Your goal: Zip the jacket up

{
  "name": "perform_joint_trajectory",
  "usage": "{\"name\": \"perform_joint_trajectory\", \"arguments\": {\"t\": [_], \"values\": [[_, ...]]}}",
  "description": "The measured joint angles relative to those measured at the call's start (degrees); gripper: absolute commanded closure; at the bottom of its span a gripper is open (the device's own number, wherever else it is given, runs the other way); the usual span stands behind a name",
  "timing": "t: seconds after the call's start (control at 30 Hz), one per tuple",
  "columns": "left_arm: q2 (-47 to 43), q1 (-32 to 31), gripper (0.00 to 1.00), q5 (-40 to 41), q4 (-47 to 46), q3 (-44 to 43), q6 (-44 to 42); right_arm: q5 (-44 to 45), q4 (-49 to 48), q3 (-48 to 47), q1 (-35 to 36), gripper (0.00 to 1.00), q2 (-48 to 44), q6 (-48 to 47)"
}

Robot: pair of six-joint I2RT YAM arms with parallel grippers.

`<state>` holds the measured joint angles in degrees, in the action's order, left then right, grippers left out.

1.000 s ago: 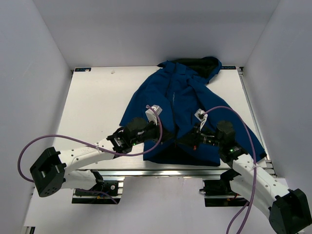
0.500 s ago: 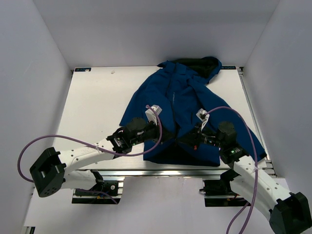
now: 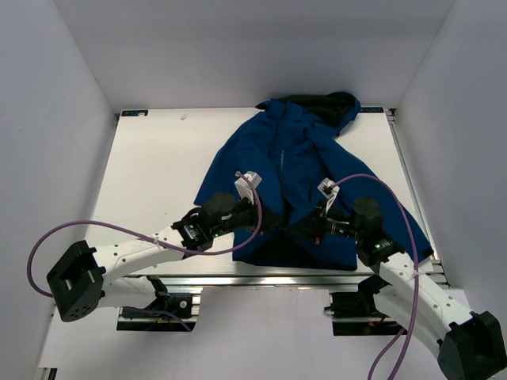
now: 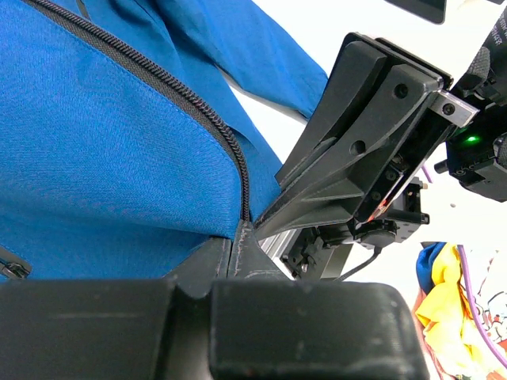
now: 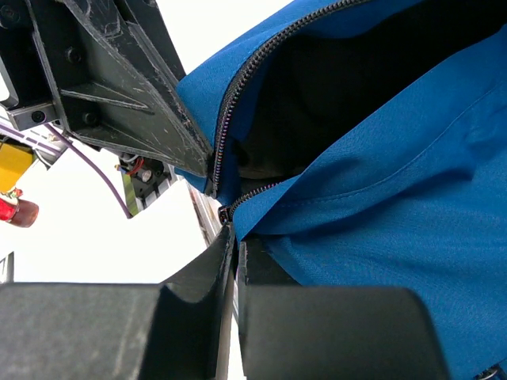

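The royal-blue jacket (image 3: pixel 301 154) lies spread on the white table (image 3: pixel 158 166), hood at the far edge and front open near the hem, showing black lining (image 5: pixel 341 87). My left gripper (image 3: pixel 272 219) is shut on the left front edge at the bottom of its dark zipper (image 4: pixel 230 146); the closed fingertips (image 4: pixel 238 235) pinch the fabric there. My right gripper (image 3: pixel 307 226) is shut on the other front edge (image 5: pixel 380 198) beside the zipper slider (image 5: pixel 226 214). The two grippers face each other, a few centimetres apart, at the hem near the table's front edge.
A metal rail (image 3: pixel 261 279) runs along the near table edge just below the hem. White walls close in the left, right and far sides. The jacket's right sleeve (image 3: pixel 404 222) reaches toward the right edge. Purple cables (image 3: pixel 103 229) loop from both wrists.
Both arms have shifted only slightly near the hem. Both grips on the jacket's front edges are unchanged.
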<state>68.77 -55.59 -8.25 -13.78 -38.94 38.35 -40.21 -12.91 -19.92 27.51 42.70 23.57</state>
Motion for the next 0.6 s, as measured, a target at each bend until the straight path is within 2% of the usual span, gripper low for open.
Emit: {"name": "perform_joint_trajectory", "arguments": {"t": [0.6], "values": [[0.4, 0.0, 1.0, -0.9, -0.5, 0.1, 0.0, -1.4, -0.5, 0.0, 0.0, 1.0, 0.0, 0.0]]}}
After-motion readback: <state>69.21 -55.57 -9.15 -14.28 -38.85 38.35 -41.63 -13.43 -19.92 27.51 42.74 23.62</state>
